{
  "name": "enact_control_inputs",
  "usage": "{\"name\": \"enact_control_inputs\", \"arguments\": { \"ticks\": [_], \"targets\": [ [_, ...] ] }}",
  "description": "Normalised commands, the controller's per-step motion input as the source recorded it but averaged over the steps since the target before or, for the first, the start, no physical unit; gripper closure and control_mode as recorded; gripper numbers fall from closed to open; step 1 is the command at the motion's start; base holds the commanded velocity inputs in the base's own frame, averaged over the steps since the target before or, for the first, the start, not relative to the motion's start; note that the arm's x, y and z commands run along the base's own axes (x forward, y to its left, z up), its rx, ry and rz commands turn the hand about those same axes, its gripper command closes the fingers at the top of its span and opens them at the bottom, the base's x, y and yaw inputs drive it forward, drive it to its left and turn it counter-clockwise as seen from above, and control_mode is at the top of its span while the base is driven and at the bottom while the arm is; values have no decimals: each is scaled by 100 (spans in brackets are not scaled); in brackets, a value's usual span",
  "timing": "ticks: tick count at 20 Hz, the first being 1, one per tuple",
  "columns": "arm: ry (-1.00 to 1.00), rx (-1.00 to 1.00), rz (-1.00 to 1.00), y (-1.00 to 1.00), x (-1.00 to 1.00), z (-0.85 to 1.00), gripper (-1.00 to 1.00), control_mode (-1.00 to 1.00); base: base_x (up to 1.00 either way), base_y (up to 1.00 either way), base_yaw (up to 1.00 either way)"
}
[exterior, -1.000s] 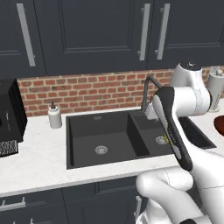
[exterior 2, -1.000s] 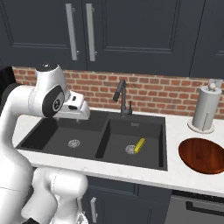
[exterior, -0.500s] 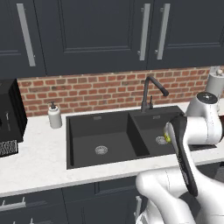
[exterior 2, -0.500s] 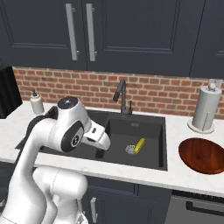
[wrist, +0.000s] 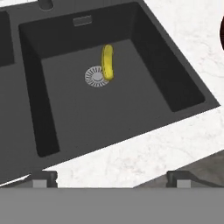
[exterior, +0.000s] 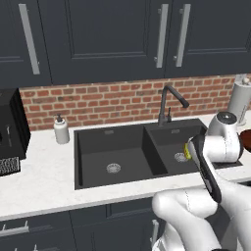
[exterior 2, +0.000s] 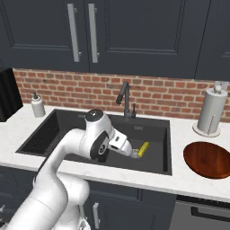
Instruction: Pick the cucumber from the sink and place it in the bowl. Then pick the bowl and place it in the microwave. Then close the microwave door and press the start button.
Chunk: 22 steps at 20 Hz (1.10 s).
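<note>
The cucumber (wrist: 107, 62), a stubby yellow-green oblong, lies on the floor of the black sink's (wrist: 183, 94) right basin, next to the round drain (wrist: 95, 76). It also shows beside my hand as the cucumber (exterior 2: 143, 148). My gripper (wrist: 111, 178) hangs above the basin's near rim, open wide with nothing between its fingertips (wrist: 43, 177), well short of the cucumber. In the right base view the gripper (exterior 2: 129, 151) sits just left of the cucumber. The reddish-brown bowl (exterior 2: 208, 159) rests on the counter right of the sink. The microwave is out of view.
A dark curved faucet (exterior 2: 126, 96) rises behind the basins. A paper towel roll (exterior 2: 210, 112) stands behind the bowl. A soap dispenser (exterior: 61, 130) and a black appliance with a grille (exterior: 9, 132) sit at the left on the white marble counter (exterior: 44, 181).
The arm has swung down from in front of the backsplash to low over the right basin, bringing the hand close to the cucumber. The jaws stayed open.
</note>
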Motion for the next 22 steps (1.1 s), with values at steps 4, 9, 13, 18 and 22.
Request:
{"name": "enact_control_inputs", "arguments": {
  "ticks": [4,9,13,18,22],
  "targets": [
    [1,6,4,-57,67,-19,-100,-100,0,0,0],
    [0,9,9,-39,53,-16,-100,-100,0,0,0],
    [2,2,2,-2,53,-13,-100,-100,0,0,0],
    [11,0,0,0,59,-20,-100,-100,0,0,0],
    [4,0,0,-3,29,-24,-100,-100,0,0,0]
  ]
}}
